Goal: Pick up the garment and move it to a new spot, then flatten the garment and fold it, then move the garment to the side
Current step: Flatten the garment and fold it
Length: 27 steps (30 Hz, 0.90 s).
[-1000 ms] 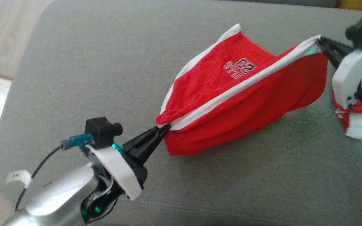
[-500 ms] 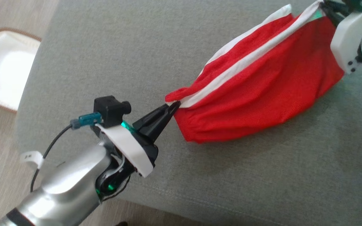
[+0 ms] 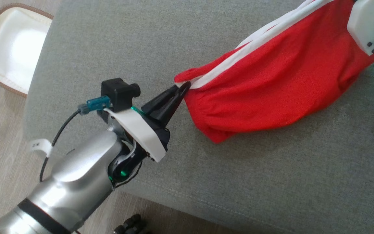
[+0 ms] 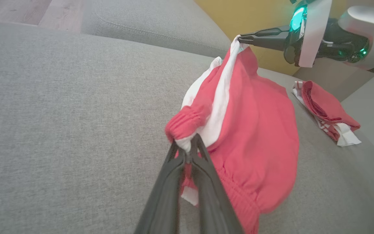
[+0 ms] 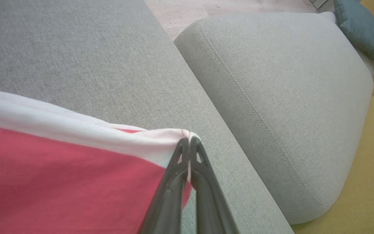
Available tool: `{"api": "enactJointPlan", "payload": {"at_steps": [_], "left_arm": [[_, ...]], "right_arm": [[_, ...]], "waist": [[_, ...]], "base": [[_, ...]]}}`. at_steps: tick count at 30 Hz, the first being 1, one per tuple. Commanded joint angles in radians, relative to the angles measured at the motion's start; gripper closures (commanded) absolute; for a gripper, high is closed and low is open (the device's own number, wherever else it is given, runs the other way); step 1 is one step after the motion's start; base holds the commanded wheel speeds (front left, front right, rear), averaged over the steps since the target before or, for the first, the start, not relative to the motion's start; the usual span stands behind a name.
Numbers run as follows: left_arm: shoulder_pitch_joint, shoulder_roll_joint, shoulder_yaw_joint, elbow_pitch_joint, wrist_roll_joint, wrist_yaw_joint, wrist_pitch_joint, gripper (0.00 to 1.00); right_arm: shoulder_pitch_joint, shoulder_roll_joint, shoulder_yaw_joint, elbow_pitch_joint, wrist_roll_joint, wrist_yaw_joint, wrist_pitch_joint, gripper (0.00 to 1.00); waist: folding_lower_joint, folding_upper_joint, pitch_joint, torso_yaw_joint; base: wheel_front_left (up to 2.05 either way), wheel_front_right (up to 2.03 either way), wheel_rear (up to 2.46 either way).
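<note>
left claw (image 3: 183,89) is clamped shut on the gathered elastic corner of the garment (image 3: 271,84), a pair of red shorts. right claw (image 5: 189,141) is pinched shut on the white-edged corner at the opposite end. the garment spans the gap between the two claws. its body hangs in a belly below the line joining them, over the grey cushion (image 3: 109,39).

change over the last second:
- the rear panel, which stood open beyond the white stripe (image 3: 226,66), has collapsed inward. the white bands now run close together along the line between the claws.
- the stripe is drawn straighter, which indicates more tension between the two grips.
- the head camera has swung, so the shift of the cushion across that view is not a movement of the cushion.

meaning for the task: the garment is judged to be in transfer, the first step. both corners are secure, and flattening has not begun. with the panels drawn together, the cloth should lay down as a double layer, provided tension is kept.

the lowest fold hangs ahead of and below the left claw, at or just above the cushion. contact cannot be confirmed. if it drags, it may bunch under the cloth.

a second garment (image 4: 326,113), folded, lies on the cushion below and beyond the right claw. keep the set-down spot apart from it.
</note>
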Motion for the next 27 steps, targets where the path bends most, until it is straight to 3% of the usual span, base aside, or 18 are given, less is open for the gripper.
{"api": "enactJointPlan", "payload": {"at_steps": [1, 2, 18, 27], "left_arm": [[-0.037, 0.021, 0.051, -0.002, 0.015, -0.006, -0.012, 0.0], [-0.036, 0.017, 0.057, 0.007, 0.015, -0.006, -0.012, 0.0], [0.007, 0.047, 0.108, 0.067, 0.07, -0.006, -0.012, 0.0], [0.108, 0.061, 0.308, 0.042, 0.025, 0.037, -0.012, 0.0]], "right_arm": [[-0.021, 0.007, 0.01, 0.01, 0.005, -0.001, -0.025, 0.21], [-0.024, 0.014, 0.015, 0.027, 0.008, -0.001, -0.033, 0.0], [0.047, 0.129, 0.028, 0.191, 0.095, -0.001, -0.209, 0.0], [0.139, 0.253, -0.129, 0.321, 0.13, -0.001, -0.43, 0.0]], "waist": [[-0.0001, 0.0, 0.007, -0.001], [-0.0001, 0.0, 0.008, -0.003], [-0.0001, 0.0, -0.085, -0.103], [-0.0001, 0.0, -0.205, -0.2]], "base": [[0.0, 0.0, 0.0], [0.0, 0.0, 0.0], [0.0, 0.0, 0.0], [0.0, 0.0, 0.0]]}}
